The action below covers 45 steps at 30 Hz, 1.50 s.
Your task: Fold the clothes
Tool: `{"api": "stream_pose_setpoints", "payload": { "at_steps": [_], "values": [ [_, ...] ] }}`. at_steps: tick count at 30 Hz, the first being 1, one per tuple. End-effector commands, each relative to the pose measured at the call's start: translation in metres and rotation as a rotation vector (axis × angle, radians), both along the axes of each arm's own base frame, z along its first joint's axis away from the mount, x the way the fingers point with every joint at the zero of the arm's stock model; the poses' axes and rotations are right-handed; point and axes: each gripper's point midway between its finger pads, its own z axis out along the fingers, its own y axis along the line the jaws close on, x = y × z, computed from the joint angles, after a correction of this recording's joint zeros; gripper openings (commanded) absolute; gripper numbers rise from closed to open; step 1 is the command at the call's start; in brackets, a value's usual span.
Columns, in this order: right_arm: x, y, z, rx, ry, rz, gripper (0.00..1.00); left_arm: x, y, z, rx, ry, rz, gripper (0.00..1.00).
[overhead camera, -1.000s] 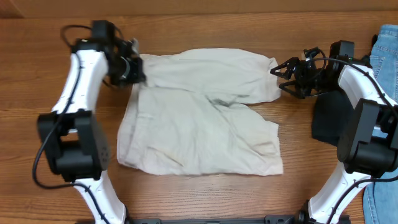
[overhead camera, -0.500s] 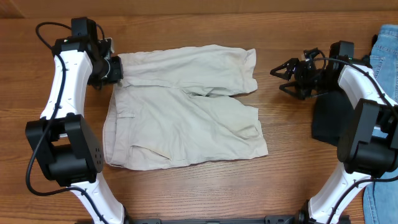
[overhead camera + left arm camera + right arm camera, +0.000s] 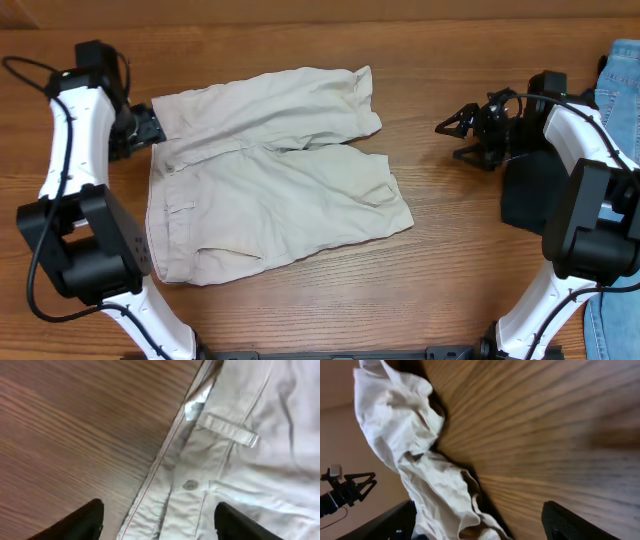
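- You are losing most of both pincers in the wrist views. Only dark finger stubs of the left gripper (image 3: pixel 159 510) and the right gripper (image 3: pixel 479 510) are showing, cut off by the bottom of the frame.
- The denim jeans (image 3: pixel 622 75) are running out of frame past the table's (image 3: pixel 430 290) right edge. Your right arm is partly covering the dark navy garment (image 3: pixel 528 195).
- The left wrist camera is giving you the waistband close up, with a belt loop (image 3: pixel 227 430) and a button (image 3: pixel 189 485) that are too small to pick out from overhead. A bright patch inside the band is too blurred to name.
- The right wrist camera is showing the leg ends as a crumpled ridge, well apart from its fingers.
- The shorts (image 3: pixel 270 175) are lying spread out left of the table's centre, with the waistband toward the left edge and the legs pointing toward the right edge.
- Your left arm is reaching up the left edge, with its gripper at the waistband's far corner. The fingers are standing wide apart over the cloth and clamping nothing.
- Your right arm is bending in from the right edge and pointing at the shorts. Its fingers are spread, empty and clear of the hem.
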Motion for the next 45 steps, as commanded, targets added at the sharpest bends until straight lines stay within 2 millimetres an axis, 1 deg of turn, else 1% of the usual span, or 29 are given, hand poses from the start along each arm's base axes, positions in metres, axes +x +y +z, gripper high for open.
{"api": "stream_pose_setpoints", "payload": {
  "at_steps": [1, 4, 7, 8, 10, 11, 13, 15, 17, 19, 20, 23, 25, 27, 28, 29, 30, 32, 33, 35, 36, 38, 40, 42, 43, 44, 45],
  "values": [
    [-0.01, 0.001, 0.005, -0.069, -0.006, 0.062, 0.84, 0.003, -0.021, 0.009, -0.112, -0.027, -0.078, 0.75],
    [-0.027, -0.006, -0.011, -0.193, 0.095, 0.074, 0.84, -0.013, -0.033, 0.006, -0.167, 0.032, -0.102, 0.72],
    [-0.044, -0.015, -0.021, -0.286, 0.211, 0.055, 0.84, -0.033, -0.043, -0.005, -0.203, 0.114, -0.102, 0.7],
    [-0.048, -0.017, -0.023, -0.302, 0.227, 0.057, 0.85, -0.043, -0.046, -0.014, -0.217, 0.153, -0.1, 0.66],
    [-0.053, -0.019, -0.025, -0.315, 0.247, 0.06, 0.85, -0.062, -0.052, -0.029, -0.247, 0.22, -0.093, 0.47],
    [-0.054, -0.019, -0.025, -0.313, 0.252, 0.061, 0.85, -0.077, -0.06, -0.041, -0.282, 0.267, -0.086, 0.44],
    [-0.056, -0.018, -0.027, -0.312, 0.258, 0.062, 0.86, -0.099, -0.076, -0.061, -0.366, 0.321, -0.072, 0.46],
    [-0.056, -0.018, -0.027, -0.312, 0.258, 0.062, 0.86, -0.116, -0.082, -0.08, -0.389, 0.356, -0.056, 0.48],
    [-0.056, -0.018, -0.027, -0.312, 0.257, 0.062, 0.86, -0.126, -0.085, -0.093, -0.394, 0.37, -0.041, 0.5],
    [-0.056, -0.018, -0.027, -0.311, 0.257, 0.062, 0.86, -0.131, -0.086, -0.101, -0.394, 0.372, -0.041, 0.49],
    [-0.056, -0.018, -0.027, -0.311, 0.257, 0.063, 0.86, -0.13, -0.086, -0.102, -0.393, 0.368, -0.044, 0.42],
    [-0.057, -0.017, -0.027, -0.308, 0.261, 0.064, 0.85, -0.125, -0.085, -0.099, -0.387, 0.346, -0.051, 0.4],
    [-0.058, -0.017, -0.027, -0.307, 0.262, 0.071, 0.85, -0.119, -0.083, -0.093, -0.381, 0.32, -0.062, 0.4],
    [-0.058, -0.017, -0.027, -0.307, 0.263, 0.07, 0.85, -0.113, -0.081, -0.082, -0.367, 0.278, -0.075, 0.37],
    [-0.058, -0.017, -0.027, -0.307, 0.262, 0.07, 0.86, -0.11, -0.081, -0.076, -0.361, 0.26, -0.078, 0.33],
    [-0.058, -0.017, -0.027, -0.307, 0.262, 0.071, 0.86, -0.108, -0.079, -0.068, -0.349, 0.237, -0.081, 0.31],
    [-0.058, -0.017, -0.027, -0.307, 0.262, 0.071, 0.86, -0.108, -0.076, -0.062, -0.333, 0.223, -0.08, 0.32],
    [-0.058, -0.017, -0.027, -0.308, 0.261, 0.071, 0.86, -0.113, -0.068, -0.05, -0.295, 0.214, -0.071, 0.48],
    [-0.058, -0.017, -0.027, -0.308, 0.261, 0.07, 0.86, -0.121, -0.061, -0.043, -0.262, 0.233, -0.064, 0.52],
    [-0.057, -0.018, -0.027, -0.308, 0.259, 0.07, 0.86, -0.133, -0.049, -0.036, -0.2, 0.269, -0.05, 0.56],
    [-0.057, -0.018, -0.027, -0.309, 0.256, 0.07, 0.86, -0.137, -0.045, -0.034, -0.191, 0.278, -0.043, 0.59],
    [-0.056, -0.018, -0.027, -0.309, 0.251, 0.069, 0.86, -0.142, -0.043, -0.034, -0.2, 0.295, -0.03, 0.6],
    [-0.056, -0.018, -0.027, -0.31, 0.251, 0.069, 0.86, -0.147, -0.045, -0.039, -0.218, 0.304, -0.023, 0.63],
    [-0.056, -0.018, -0.027, -0.31, 0.251, 0.069, 0.86, -0.154, -0.048, -0.048, -0.227, 0.321, -0.023, 0.64],
    [-0.056, -0.018, -0.027, -0.31, 0.251, 0.068, 0.86, -0.158, -0.053, -0.054, -0.246, 0.327, -0.023, 0.65],
    [-0.056, -0.018, -0.027, -0.31, 0.251, 0.068, 0.86, -0.161, -0.065, -0.062, -0.31, 0.317, -0.049, 0.64],
    [-0.056, -0.018, -0.027, -0.31, 0.251, 0.068, 0.86, -0.163, -0.072, -0.066, -0.346, 0.31, -0.06, 0.63]
  ]
}}
